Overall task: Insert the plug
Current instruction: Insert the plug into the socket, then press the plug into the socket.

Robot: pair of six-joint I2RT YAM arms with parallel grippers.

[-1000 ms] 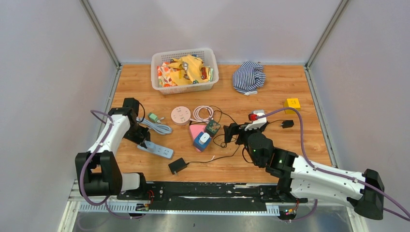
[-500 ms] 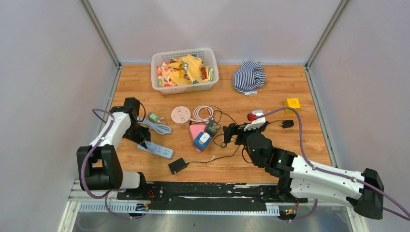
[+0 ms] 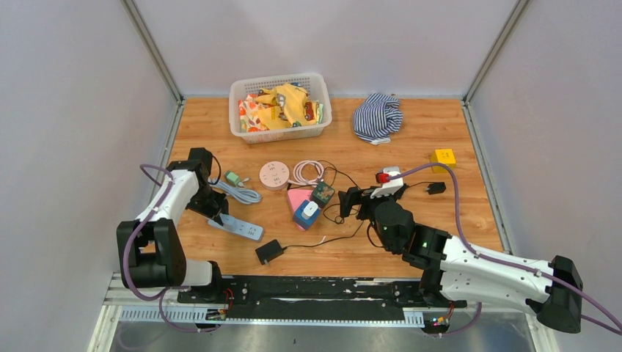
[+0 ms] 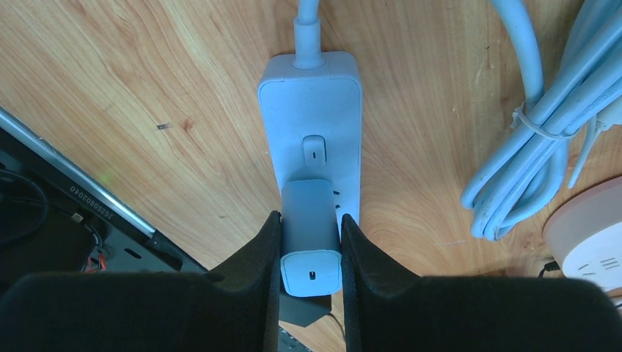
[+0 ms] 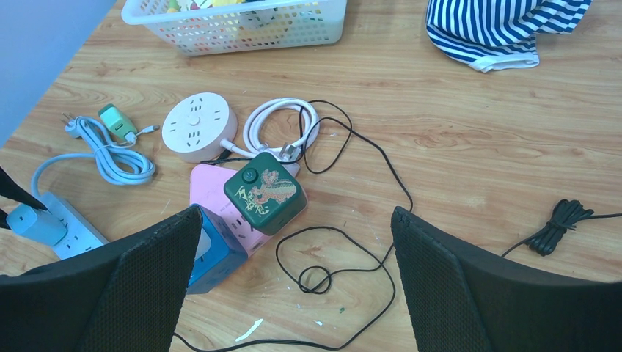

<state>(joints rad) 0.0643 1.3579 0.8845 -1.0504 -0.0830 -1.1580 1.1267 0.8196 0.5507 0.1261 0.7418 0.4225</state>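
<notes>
Left wrist: plug (image 4: 310,209) pinched against the power strip (image 4: 312,95).
Left gripper (image 4: 309,220) clamps the pale plug, which touches the white strip beside its button (image 4: 313,150); right gripper (image 5: 295,213) hangs wide open near the green cube (image 5: 265,192).

White arms (image 3: 484,268), purple cables (image 3: 457,205), black right pincer (image 3: 350,202).

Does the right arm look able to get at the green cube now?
Probably yes. The right gripper is open and faces the green cube, whose top is uncovered. The blue cube close beside it and the thin black cable may crowd a finger.
</notes>
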